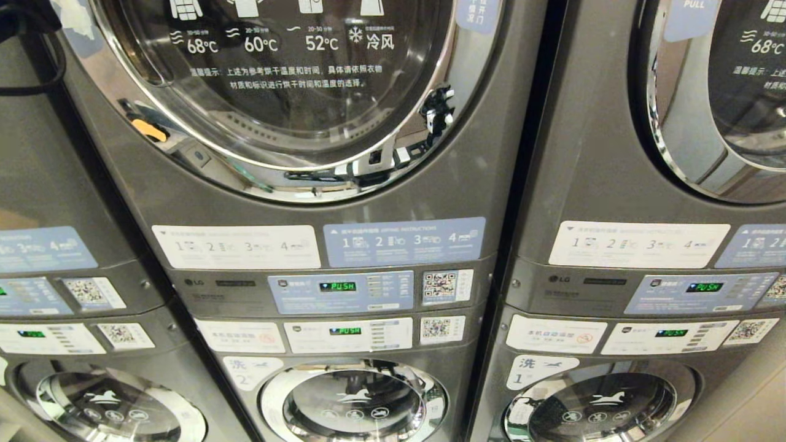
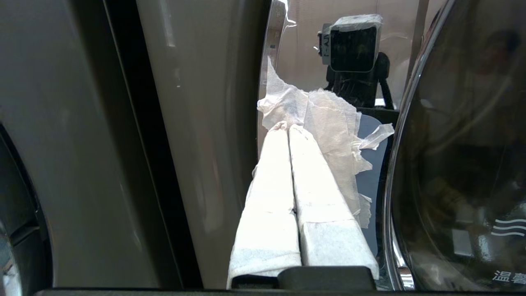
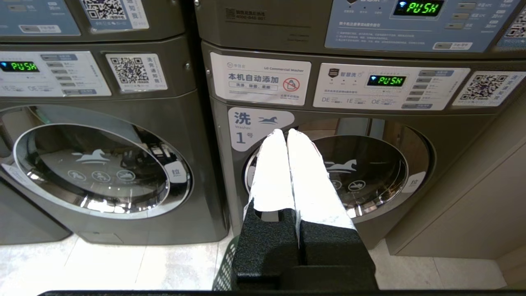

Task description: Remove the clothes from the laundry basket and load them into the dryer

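Grey steel fronts fill the head view, the dryer (image 1: 295, 80) with its round door shut. Left gripper (image 2: 287, 128), white-wrapped fingers pressed together and empty, sits right at that door's chrome rim (image 2: 273, 49). Right gripper (image 3: 286, 132), also pinched closed, hangs low before a washer (image 3: 349, 172), above the laundry basket (image 3: 224, 267); clothes aren't visible.

Even indoor light; glare streaks the chrome ring of the round dryer door (image 1: 393, 166); white-wrapped right gripper fingers (image 3: 273, 172) overexposed.
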Tool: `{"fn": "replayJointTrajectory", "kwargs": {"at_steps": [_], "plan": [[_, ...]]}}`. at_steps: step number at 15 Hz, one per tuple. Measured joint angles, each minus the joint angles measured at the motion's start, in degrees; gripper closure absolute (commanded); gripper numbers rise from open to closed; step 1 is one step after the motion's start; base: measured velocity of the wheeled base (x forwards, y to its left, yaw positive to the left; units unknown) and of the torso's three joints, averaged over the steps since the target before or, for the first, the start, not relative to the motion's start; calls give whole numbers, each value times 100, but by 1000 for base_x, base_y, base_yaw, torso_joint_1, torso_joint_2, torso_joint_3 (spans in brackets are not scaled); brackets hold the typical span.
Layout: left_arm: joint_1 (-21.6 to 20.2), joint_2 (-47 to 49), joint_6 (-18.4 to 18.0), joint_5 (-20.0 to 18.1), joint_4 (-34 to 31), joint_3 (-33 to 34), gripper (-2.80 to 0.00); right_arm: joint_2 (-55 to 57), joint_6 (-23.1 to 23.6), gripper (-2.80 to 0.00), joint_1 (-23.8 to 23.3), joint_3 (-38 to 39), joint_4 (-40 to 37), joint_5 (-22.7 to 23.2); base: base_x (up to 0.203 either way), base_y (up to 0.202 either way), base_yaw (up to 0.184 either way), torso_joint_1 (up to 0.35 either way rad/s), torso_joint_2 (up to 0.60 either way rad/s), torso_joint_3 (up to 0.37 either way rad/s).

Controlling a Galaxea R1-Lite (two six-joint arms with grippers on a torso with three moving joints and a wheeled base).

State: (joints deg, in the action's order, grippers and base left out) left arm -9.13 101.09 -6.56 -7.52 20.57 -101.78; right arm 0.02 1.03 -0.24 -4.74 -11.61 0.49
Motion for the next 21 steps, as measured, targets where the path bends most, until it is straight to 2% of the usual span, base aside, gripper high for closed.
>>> {"fn": "replayJointTrajectory", "kwargs": {"at_steps": [2,5,9,10,12,15,18,20,21], "plan": [[-97,-396,-5,107,-87,158,0,0,1,0,-2,0,0,2,0,0,0,0,0,0],[-494,-1394,25,157,-442,612,0,0,35,0,-2,0,0,0,0,0,0,-5,11,6],[-857,-3176,202,192,-1427,1261,0,0,73,0,0,0,0,9,0,0,0,-7,4,4],[-895,-3624,219,205,-1705,1602,0,0,75,0,0,0,-3,9,0,0,0,0,0,0],[-930,-4468,227,222,-2085,2782,0,0,75,0,2,0,-4,9,0,0,0,0,0,0],[-938,-5753,223,226,-2336,5441,0,0,64,0,0,0,-5,20,0,0,0,0,0,0],[-938,-6956,143,395,-2440,8095,0,0,35,0,0,0,-2,15,0,0,0,0,0,0],[-943,-7664,105,577,-2473,9333,0,0,31,0,0,0,-5,12,0,0,0,0,0,0],[-945,-7923,76,651,-2474,9672,0,0,27,0,2,0,-5,12,0,0,0,0,0,0]]}}
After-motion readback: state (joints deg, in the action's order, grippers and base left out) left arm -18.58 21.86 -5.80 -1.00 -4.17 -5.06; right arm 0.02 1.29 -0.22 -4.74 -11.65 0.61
